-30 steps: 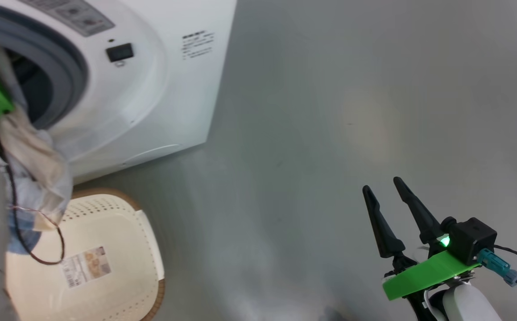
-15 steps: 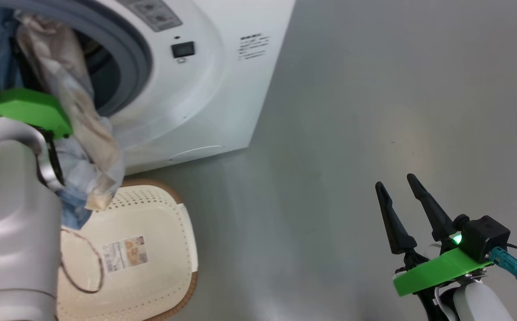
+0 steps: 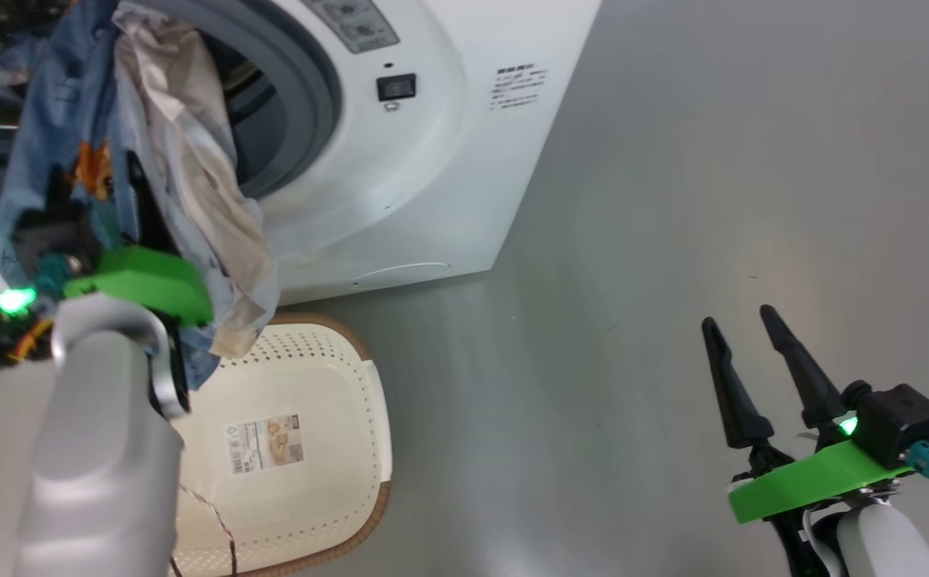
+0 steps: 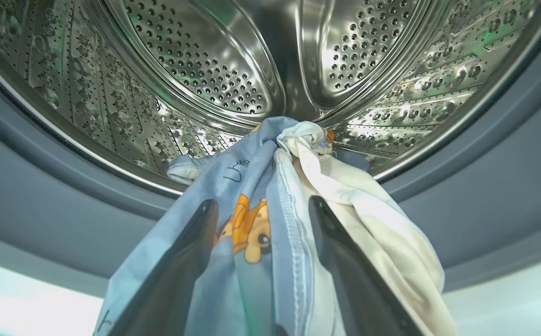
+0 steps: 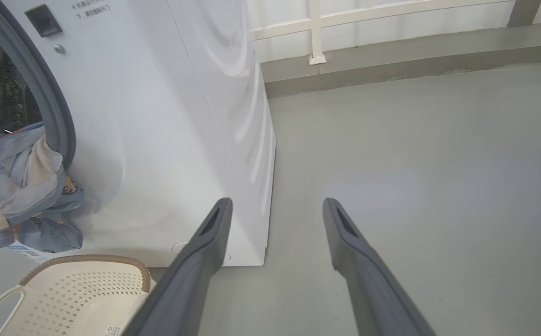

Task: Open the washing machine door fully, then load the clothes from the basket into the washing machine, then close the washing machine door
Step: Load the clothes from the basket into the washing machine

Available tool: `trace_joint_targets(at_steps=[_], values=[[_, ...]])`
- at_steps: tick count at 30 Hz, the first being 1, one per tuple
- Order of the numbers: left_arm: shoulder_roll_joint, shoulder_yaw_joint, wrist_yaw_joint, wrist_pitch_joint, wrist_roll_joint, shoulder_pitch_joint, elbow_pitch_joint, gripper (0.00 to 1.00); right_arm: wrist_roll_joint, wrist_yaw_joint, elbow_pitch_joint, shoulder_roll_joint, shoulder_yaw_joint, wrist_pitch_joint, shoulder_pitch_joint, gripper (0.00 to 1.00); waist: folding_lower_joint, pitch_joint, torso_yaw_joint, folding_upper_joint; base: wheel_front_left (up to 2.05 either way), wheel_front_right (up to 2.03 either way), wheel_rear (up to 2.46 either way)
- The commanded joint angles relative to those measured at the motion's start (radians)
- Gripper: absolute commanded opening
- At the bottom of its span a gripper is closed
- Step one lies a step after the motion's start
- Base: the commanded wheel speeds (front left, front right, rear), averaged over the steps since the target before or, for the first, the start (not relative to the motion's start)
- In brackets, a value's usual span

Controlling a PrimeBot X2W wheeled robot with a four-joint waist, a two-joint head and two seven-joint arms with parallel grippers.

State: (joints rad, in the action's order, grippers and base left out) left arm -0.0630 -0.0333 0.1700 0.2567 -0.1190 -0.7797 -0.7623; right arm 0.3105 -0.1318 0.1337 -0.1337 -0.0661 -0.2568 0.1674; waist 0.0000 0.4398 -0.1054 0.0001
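Observation:
The washing machine [image 3: 432, 160] stands with its mouth open; its door is out of view. The light blue and white clothes [image 3: 183, 160] hang out of the mouth over the grey seal [image 3: 312, 80]. They hang in front of and beneath my left gripper [image 4: 263, 203], whose jaws are open, with bear-print cloth [image 4: 247, 228] lying behind and beneath the fingers. Ahead of it is the steel drum [image 4: 195, 60]. The cream basket [image 3: 368, 361] sits on the floor below the mouth, with a label on its bottom. My right gripper [image 3: 739, 318] hangs open over bare floor, well to the right.
The right wrist view has the washing machine's white side [image 5: 233, 116], the hanging clothes [image 5: 18, 186], the basket [image 5: 79, 289] and my right gripper [image 5: 276, 203] over grey floor [image 5: 415, 186]. A low wall with a white railing [image 5: 317, 28] runs behind.
The head camera has turned, so the machine and basket now sit further right in the picture. More of the left arm and the draped clothes shows. The right gripper stays open.

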Motion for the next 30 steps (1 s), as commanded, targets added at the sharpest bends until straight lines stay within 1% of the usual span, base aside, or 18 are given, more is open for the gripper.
trace_joint_targets(at_steps=[1, 7, 12, 24, 30], values=[[-0.027, 0.015, -0.007, 0.005, -0.006, 0.033, 0.036, 1.00, -0.006, 0.001, -0.027, -0.013, -0.013, -0.005, -0.009, 1.00, 0.0000, -0.002, 0.009, -0.0001, 0.00, 0.00, 0.00], [-0.004, -0.015, -0.015, 0.005, -0.031, 0.169, 0.160, 1.00, -0.011, 0.001, -0.032, -0.018, 0.001, -0.005, -0.018, 1.00, 0.0000, -0.007, 0.039, -0.0001, 0.00, 0.00, 0.00], [0.006, -0.037, -0.012, 0.002, -0.071, 0.291, 0.271, 1.00, -0.013, 0.001, -0.032, -0.020, 0.008, -0.005, -0.020, 1.00, 0.0000, -0.010, 0.054, -0.0001, 0.00, 0.00, 0.00], [0.012, -0.090, 0.034, -0.049, -0.145, 0.512, 0.511, 1.00, -0.015, 0.001, -0.036, -0.024, 0.020, -0.005, -0.027, 1.00, 0.0000, -0.012, 0.073, -0.0001, 0.00, 0.00, 0.00], [0.012, -0.119, 0.054, -0.067, -0.167, 0.578, 0.582, 1.00, -0.016, 0.001, -0.035, -0.031, 0.026, -0.005, -0.032, 1.00, 0.0000, -0.019, 0.082, -0.0001, 0.00, 0.00, 0.00]])
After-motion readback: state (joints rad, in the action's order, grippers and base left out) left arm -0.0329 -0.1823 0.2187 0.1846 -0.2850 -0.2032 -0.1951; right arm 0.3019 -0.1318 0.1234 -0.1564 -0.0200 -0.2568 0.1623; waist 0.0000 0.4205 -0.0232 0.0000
